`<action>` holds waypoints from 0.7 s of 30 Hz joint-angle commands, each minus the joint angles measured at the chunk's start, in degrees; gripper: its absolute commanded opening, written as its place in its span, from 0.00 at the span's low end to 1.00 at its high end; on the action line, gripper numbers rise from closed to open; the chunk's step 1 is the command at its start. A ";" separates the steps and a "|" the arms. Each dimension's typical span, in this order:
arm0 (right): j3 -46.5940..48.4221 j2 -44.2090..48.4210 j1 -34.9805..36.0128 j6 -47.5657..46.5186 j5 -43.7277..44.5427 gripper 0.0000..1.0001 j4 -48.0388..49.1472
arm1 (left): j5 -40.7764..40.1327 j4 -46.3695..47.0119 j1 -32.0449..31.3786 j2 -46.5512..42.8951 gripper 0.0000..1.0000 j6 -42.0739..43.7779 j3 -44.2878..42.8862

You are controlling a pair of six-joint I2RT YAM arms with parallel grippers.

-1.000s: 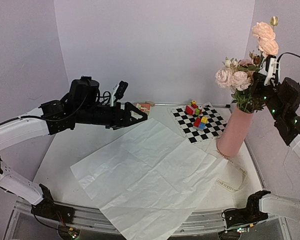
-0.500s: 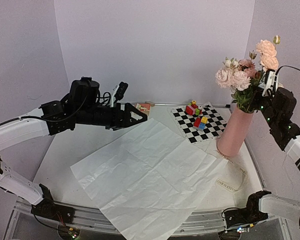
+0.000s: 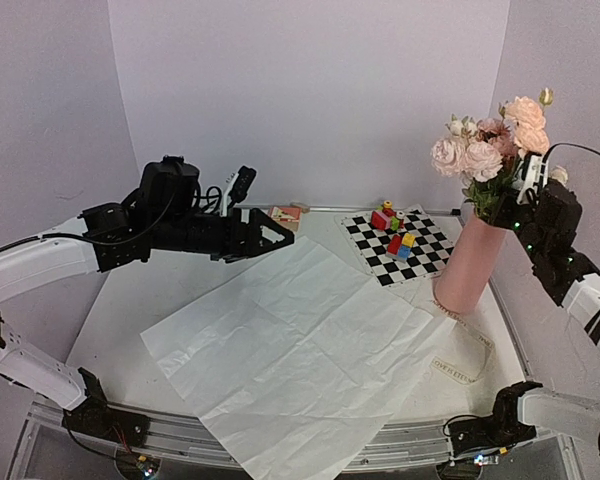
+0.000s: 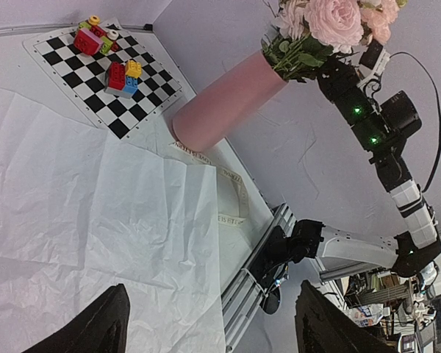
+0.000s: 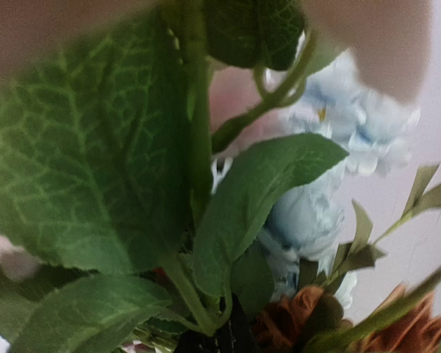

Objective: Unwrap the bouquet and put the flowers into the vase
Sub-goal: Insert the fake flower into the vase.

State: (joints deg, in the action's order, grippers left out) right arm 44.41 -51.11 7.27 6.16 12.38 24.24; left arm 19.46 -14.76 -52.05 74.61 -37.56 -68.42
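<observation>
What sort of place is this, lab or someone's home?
Probably a robot lab cell: plain walls boxing in a white table, a checkerboard mat with toy blocks, and arms bolted to a metal rail.

Lettering on the ribbon (image 3: 458,369) is too small to read.

One vase (image 3: 469,268), one flower bunch (image 3: 480,160), one paper sheet (image 3: 300,340).

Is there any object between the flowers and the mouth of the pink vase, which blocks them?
Nothing visible blocks them. The flowers, held by the right gripper, stand directly over the vase, with their leaves at its mouth. The toy blocks lie apart on the checkered mat.
</observation>
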 commanded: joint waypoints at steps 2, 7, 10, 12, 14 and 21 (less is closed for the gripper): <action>-1.89 1.22 -0.15 1.49 -1.04 0.00 -0.34 | 0.34 1.59 0.11 -1.91 0.79 -0.57 0.34; -3.47 1.09 -0.15 2.76 -2.30 0.00 -1.32 | 0.40 1.59 0.11 -1.80 0.79 -0.74 0.49; -4.25 1.19 -0.15 3.65 -2.51 0.00 -1.96 | 0.40 1.57 0.11 -1.65 0.79 -0.66 0.23; -4.08 1.48 -0.14 3.71 -2.34 0.01 -2.48 | 0.40 1.58 0.11 -1.65 0.79 -0.64 0.14; -3.40 1.70 -0.12 3.36 -2.33 0.06 -2.92 | 0.34 1.59 0.11 -1.71 0.79 -0.63 0.23; 0.10 2.40 -0.14 2.43 -2.73 0.16 -5.06 | 0.40 1.59 0.11 -1.79 0.79 -0.71 0.38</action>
State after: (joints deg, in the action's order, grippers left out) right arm 40.87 -50.31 7.05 8.56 10.86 20.01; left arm 19.47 -14.79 -52.05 74.61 -37.95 -67.75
